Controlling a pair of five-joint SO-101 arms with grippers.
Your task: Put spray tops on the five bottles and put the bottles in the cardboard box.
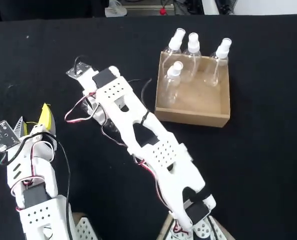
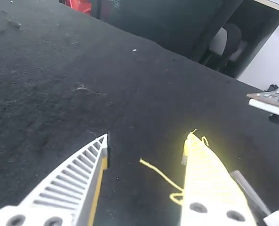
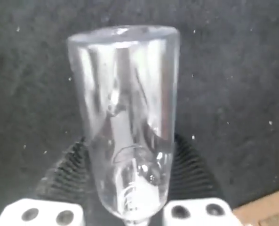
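A cardboard box point(image 1: 191, 116) stands on the black table, right of centre. Several clear bottles with white spray tops stand in it, such as one point(image 1: 171, 83) at its near left and one point(image 1: 218, 61) at its far right. My right gripper point(image 3: 130, 162) is shut on another clear bottle point(image 3: 125, 103), whose body sits between black ribbed fingers point(image 3: 64, 169). In the high view this arm point(image 1: 138, 125) stretches to the left of the box. My left gripper point(image 2: 147, 141) stands open over bare table at the near left point(image 1: 34, 117), with nothing between its white and yellow fingers.
The black cloth point(image 1: 258, 165) covers the whole table. The room's clutter lies beyond the far edge point(image 1: 138, 7). The right arm's cables point(image 1: 78, 117) hang beside its wrist.
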